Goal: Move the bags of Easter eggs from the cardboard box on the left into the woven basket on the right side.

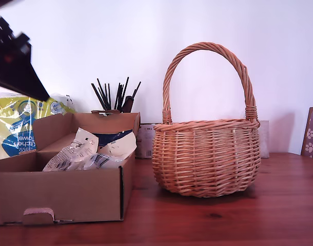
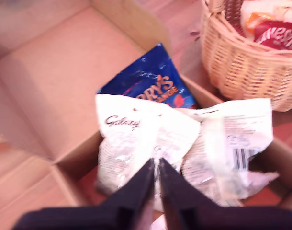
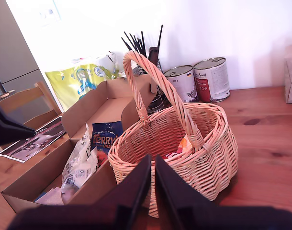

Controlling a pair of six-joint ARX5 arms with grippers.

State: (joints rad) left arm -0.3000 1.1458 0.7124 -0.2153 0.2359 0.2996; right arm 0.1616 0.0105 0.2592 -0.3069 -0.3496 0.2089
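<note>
My first gripper is hanging over the cardboard box, and its two jaws are pressed together with nothing between them. Right under it, two white crinkly bags are lying side by side in the box. The first white bag is showing the word "Galaxy" in curly black letters. The second white bag is showing a black barcode. Just behind them the dark blue bag is leaning against the box's side, and I can read "RRY'S" and "ANGE" in orange on it.

My second gripper is hanging in front of the woven basket, and its jaws are together too, holding nothing. A red-and-yellow bag is sitting inside the basket; its white letters are too blurry to read.

In the exterior view, the box is sitting at the left and the basket is standing just beside it, on the brown wooden table. Behind the box, a yellow-and-blue pack is showing the words "Kitchen Towel". Two tins are standing behind the basket, with writing too small to read.
</note>
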